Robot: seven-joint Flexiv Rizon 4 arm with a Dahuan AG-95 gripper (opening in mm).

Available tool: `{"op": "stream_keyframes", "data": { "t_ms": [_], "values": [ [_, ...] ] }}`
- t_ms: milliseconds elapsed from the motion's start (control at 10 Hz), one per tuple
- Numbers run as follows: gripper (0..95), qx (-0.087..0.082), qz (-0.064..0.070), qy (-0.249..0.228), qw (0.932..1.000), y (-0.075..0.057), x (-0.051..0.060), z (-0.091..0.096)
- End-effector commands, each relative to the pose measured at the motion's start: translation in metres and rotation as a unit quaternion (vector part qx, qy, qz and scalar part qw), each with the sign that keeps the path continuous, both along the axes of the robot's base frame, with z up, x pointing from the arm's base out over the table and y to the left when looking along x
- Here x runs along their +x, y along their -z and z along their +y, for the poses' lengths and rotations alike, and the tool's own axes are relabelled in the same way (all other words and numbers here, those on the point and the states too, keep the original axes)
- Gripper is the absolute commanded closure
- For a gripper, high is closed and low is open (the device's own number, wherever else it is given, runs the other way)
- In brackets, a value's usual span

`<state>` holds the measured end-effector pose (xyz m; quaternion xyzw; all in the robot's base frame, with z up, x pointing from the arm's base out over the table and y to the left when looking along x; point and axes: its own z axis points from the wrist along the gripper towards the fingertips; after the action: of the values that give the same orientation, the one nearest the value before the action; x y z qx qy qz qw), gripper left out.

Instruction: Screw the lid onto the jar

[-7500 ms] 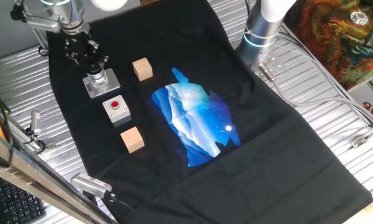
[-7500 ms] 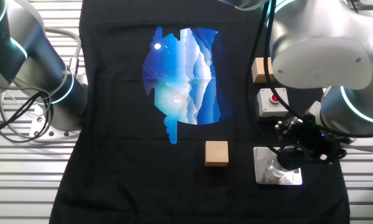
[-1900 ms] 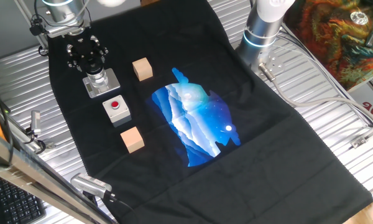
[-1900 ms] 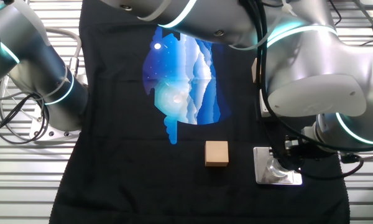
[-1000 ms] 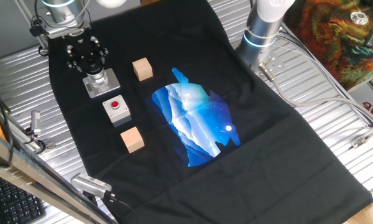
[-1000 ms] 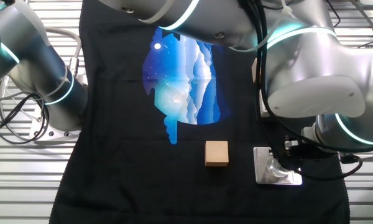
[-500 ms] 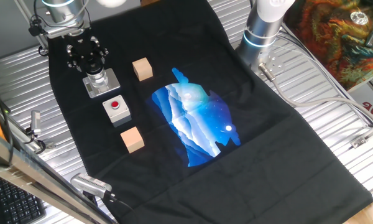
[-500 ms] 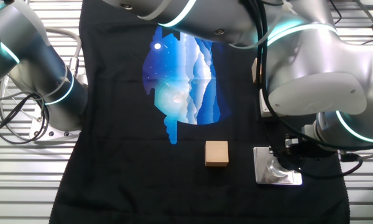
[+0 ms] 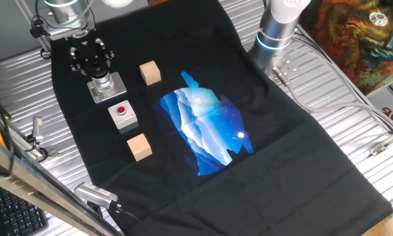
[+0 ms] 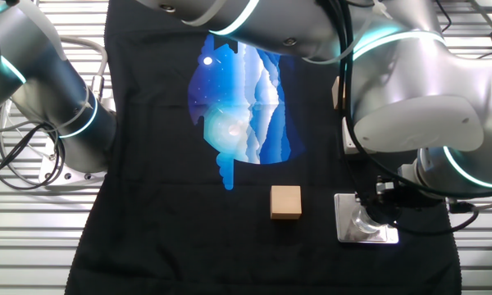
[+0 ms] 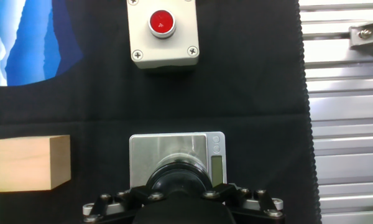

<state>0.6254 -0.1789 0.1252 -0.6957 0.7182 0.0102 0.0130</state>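
The jar is a small pale cylinder on a grey square base plate at the far left of the black cloth. In the other fixed view the jar stands under the big arm. My gripper points straight down onto its top. The hand view shows the round black lid on the jar over the base plate, with my gripper shut on the lid. The dark fingers flank the lid and hide the jar's wall.
A grey box with a red button lies just in front of the jar, seen too as the box. One wooden cube lies to the jar's right, another cube nearer. A second arm's base stands at the back. The cloth's edge runs close by.
Since 7.5 s ago my hand has turned about the jar's axis while staying on top of it. Over the last two seconds nothing has visibly moved.
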Motion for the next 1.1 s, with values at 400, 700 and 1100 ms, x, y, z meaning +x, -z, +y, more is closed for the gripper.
{"op": "stream_keyframes", "data": {
  "t_ms": [400,700,1100],
  "values": [
    [19.0,0.000,-0.002,0.009,1.0000,0.0004,0.0001,0.0003],
    [19.0,-0.001,-0.005,0.008,1.0000,0.0010,0.0001,0.0003],
    [19.0,-0.001,-0.006,0.015,0.9999,0.0011,0.0001,0.0002]
  ]
}}
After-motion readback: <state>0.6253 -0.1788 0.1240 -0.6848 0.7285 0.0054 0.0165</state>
